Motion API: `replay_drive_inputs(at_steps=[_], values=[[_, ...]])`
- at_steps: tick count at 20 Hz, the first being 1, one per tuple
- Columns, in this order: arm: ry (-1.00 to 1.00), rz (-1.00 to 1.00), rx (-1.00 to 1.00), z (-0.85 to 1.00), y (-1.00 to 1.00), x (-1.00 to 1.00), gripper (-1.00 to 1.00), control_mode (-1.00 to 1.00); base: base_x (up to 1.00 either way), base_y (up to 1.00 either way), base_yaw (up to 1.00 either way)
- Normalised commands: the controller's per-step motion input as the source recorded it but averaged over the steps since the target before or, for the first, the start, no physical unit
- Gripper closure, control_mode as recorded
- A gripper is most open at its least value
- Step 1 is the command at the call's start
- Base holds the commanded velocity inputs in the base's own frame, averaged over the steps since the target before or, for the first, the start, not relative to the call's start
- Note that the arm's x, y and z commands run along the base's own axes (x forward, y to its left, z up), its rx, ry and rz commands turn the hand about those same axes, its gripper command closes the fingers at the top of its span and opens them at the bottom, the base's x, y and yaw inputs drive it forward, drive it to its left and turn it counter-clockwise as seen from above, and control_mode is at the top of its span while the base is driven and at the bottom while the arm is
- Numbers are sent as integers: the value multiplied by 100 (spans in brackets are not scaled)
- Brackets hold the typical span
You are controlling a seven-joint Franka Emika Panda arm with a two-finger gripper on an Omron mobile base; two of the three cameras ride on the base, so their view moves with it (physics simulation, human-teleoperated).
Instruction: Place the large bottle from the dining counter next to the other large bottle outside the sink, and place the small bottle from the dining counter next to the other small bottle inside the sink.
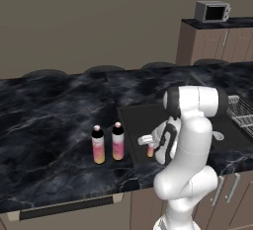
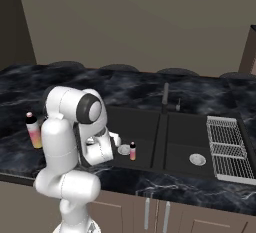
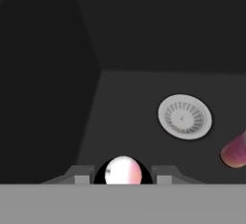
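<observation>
the jaws [image 3: 123, 180] are clamped on the small bottle [image 3: 123, 171], held low in the sink's [image 2: 145, 122] left basin to set it beside the other small bottle [image 2: 132, 150] near the drain [image 3: 185, 116].

The glossy black marbled desk [image 1: 44, 125] carries two large bottles [image 1: 98, 145] standing upright side by side, just left of the sink [image 2: 145, 122] set into it. A ribbed drain rack [image 2: 227, 147] rests at the sink's right end.
</observation>
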Motion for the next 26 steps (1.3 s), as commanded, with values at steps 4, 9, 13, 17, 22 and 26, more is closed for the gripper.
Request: replay_drive_inputs(at_steps=[4,9,13,17,22,26], values=[[-2,-2,0,-15,11,0,-100,-100,0,0,0],[-2,-1,0,-17,11,0,-100,-100,0,0,0],[-1,-1,0,-10,9,0,-100,-100,0,0,0],[1,-1,0,7,1,0,-100,-100,0,0,0],[2,-3,0,28,0,-1,-100,-100,0,0,0],[1,-3,0,31,0,-5,-100,-100,0,0,0]])
